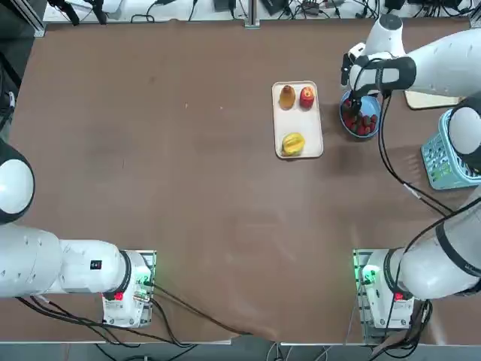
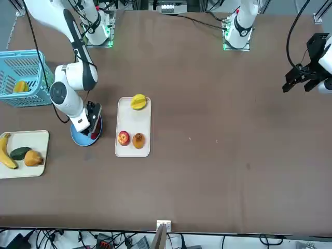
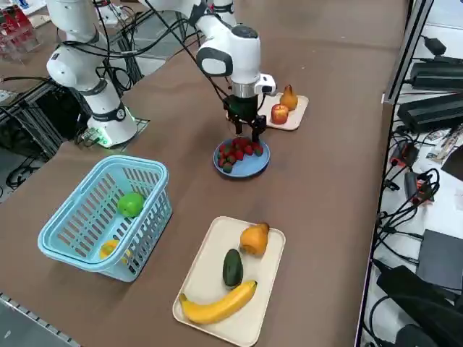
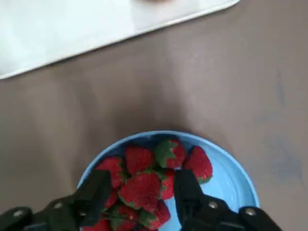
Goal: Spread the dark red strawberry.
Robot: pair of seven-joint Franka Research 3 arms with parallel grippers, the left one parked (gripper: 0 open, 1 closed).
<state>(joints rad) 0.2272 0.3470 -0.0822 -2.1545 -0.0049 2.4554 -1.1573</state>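
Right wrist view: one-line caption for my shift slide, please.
Right gripper, fingers apart, poised over the strawberries heaped in a blue plate beside a white tray.

No text, label, brand, number or sign can be read in any of the views.
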